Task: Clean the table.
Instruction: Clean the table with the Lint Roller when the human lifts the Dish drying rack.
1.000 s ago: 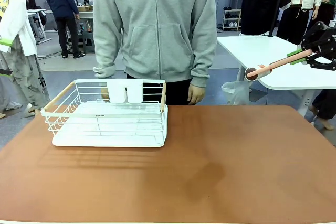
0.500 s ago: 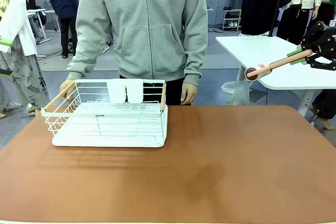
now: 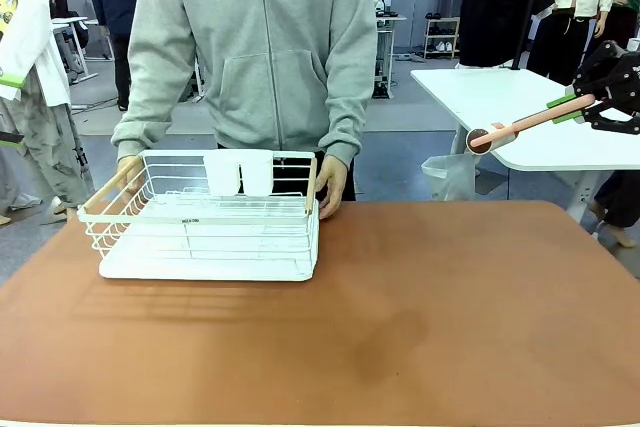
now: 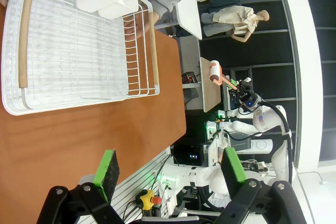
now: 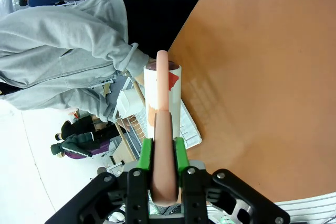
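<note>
Front view has the table (image 3: 450, 327) spread brown across the near ground, with a white rack (image 3: 200, 219) sitting at its far left. A person at the far side has a hand (image 3: 330, 185) on each end of the rack, seemingly about to lift it off. Far right, above a side table (image 3: 520, 97), the right gripper (image 3: 567, 107) hangs clamped on a lint roller (image 3: 490, 135). The left gripper (image 4: 169, 169), back at the near side, has its jaws apart and holds nothing. Clearing looks to be the step in hand. Next, I'd judge, the roller must come down flat on the top once the rack is gone.
</note>
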{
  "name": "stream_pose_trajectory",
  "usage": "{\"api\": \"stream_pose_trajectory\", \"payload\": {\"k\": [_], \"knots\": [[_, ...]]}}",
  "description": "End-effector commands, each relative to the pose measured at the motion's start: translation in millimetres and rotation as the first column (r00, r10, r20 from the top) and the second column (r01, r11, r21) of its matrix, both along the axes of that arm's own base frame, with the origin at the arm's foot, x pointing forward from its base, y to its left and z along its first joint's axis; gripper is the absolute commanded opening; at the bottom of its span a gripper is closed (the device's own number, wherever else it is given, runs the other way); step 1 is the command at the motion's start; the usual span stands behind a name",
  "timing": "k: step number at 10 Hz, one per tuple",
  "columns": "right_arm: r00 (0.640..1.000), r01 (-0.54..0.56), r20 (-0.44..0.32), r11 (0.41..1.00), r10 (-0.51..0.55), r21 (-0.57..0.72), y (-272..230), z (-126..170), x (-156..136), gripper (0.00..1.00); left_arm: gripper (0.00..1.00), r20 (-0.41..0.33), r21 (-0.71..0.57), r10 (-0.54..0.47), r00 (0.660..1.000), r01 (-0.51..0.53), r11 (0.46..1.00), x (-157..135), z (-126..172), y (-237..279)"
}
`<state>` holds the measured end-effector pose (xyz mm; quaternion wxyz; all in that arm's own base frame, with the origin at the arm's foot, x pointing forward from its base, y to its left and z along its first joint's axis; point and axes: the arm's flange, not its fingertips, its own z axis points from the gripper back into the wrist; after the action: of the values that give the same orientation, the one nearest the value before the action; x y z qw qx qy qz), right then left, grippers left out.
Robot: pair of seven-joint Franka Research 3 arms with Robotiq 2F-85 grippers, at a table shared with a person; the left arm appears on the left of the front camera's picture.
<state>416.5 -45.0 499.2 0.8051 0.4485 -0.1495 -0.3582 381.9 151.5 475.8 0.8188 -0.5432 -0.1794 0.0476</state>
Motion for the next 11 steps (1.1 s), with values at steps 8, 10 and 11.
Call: {"api": "stream_pose_trajectory", "payload": {"k": [8, 10, 11], "knots": [[1.0, 0.0, 0.004, 1.0, 0.0, 0.0, 0.8, 1.8, -0.7, 0.0, 1.0, 0.01, -0.01, -0.001, 1.0, 0.002, 1.0, -1.3, 1.0, 1.0], [1.0, 0.0, 0.004, 1.0, 0.0, 0.0, 0.8, 1.8, -0.7, 0.0, 1.0, 0.01, -0.01, -0.001, 1.0, 0.002, 1.0, -1.3, 1.0, 1.0], [1.0, 0.0, 0.004, 1.0, 0.0, 0.0, 0.8, 1.8, -0.7, 0.0, 1.0, 0.01, -0.01, -0.001, 1.0, 0.002, 1.0, -1.3, 1.0, 1.0]]}}
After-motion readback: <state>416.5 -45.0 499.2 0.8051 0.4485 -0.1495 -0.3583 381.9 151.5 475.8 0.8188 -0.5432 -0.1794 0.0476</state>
